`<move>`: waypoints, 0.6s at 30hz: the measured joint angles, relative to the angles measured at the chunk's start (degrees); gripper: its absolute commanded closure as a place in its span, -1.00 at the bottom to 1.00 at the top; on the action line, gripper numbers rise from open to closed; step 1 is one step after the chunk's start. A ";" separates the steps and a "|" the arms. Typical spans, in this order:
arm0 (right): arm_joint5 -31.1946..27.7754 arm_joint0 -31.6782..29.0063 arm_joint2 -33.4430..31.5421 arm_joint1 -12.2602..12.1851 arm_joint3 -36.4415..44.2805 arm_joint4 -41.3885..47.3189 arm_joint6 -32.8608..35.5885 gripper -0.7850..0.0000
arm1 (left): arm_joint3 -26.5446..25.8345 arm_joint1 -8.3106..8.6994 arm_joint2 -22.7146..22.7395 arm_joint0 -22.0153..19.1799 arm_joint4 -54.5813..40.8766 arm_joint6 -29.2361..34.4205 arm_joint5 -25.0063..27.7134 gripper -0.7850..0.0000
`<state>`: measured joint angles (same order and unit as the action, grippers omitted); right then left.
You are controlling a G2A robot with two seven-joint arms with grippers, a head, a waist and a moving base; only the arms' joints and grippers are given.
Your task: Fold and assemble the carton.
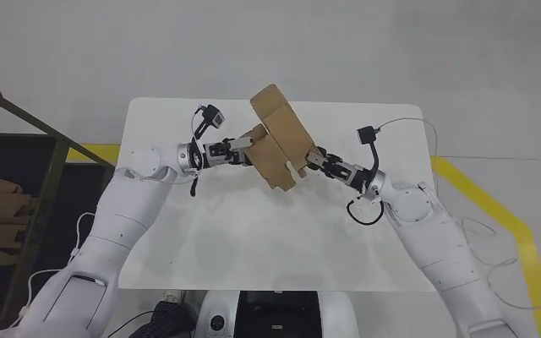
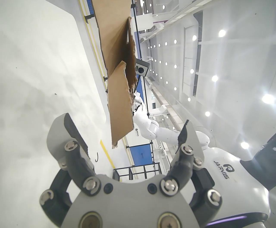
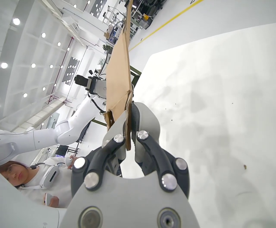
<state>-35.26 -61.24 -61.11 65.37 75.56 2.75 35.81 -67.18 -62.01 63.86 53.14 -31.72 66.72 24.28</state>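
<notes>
Carton [image 1: 283, 135] midair, inside hidden; R gripper [image 3: 129, 117] clamped on edge; L gripper [image 2: 127, 122] spread apart, contact unclear.

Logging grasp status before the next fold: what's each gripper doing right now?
Left gripper: open, holding nothing.
Right gripper: closed on an edge of the brown cardboard carton.

Site: large industrial robot-test hall. Evidence: high white ceiling with rows of round lights [image 2: 222, 33], yellow floor line [image 3: 170, 22], blue panels [image 2: 141, 154], equipment racks [image 3: 142, 19] behind, white table [image 1: 254, 245].
</notes>
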 measured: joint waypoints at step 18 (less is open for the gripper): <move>1.91 0.30 0.07 0.48 -0.57 -0.46 -1.37 1.00 | -1.02 -0.86 -1.91 -0.04 5.88 -6.04 2.44 0.98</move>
<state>-33.34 -60.94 -61.04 65.86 74.98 2.29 34.44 -68.20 -62.87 61.96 53.10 -25.84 60.68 26.72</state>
